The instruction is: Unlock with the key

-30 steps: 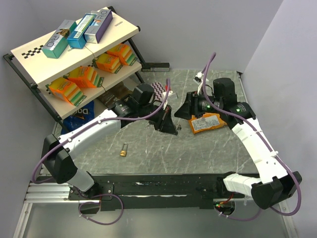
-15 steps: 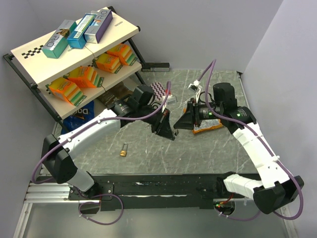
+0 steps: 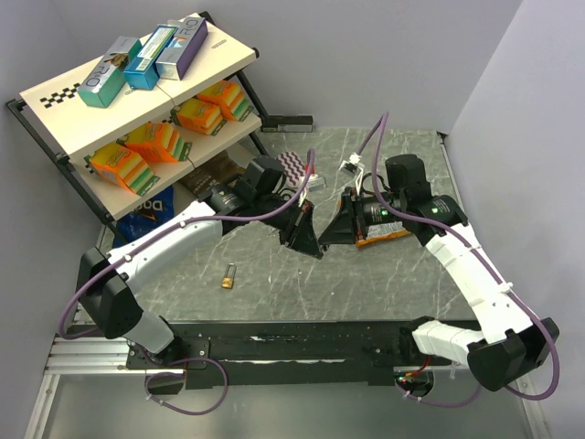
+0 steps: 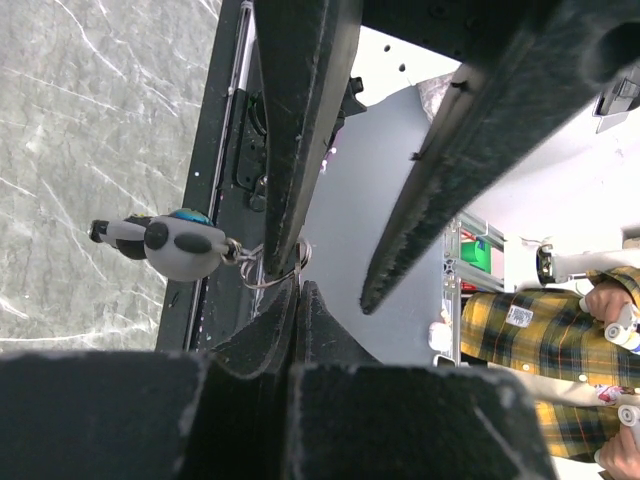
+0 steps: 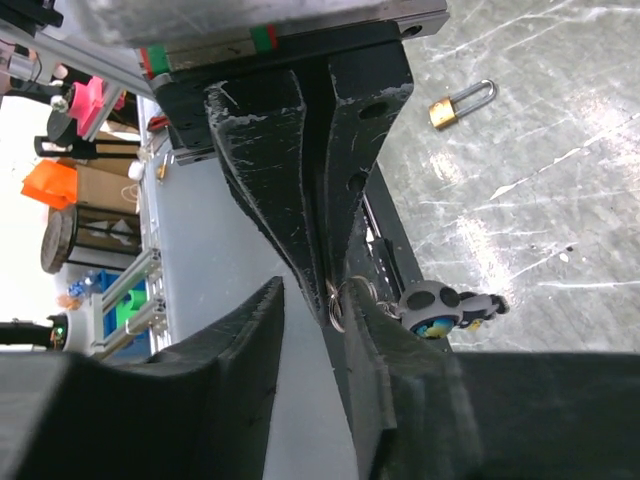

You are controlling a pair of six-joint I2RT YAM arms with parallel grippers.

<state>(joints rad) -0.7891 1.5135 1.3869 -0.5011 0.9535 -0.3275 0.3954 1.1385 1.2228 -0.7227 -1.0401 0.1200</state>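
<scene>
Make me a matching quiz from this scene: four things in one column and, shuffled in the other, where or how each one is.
Things:
1. padlock
2. left claw
3. right claw
4. boxes

States:
A. on the top shelf
B. shut on the key ring
C. lying on the table, apart from both claws
D. open, fingers either side of the left claw's tip

Pairs: 1-C, 2-B, 3-D, 4-A
</scene>
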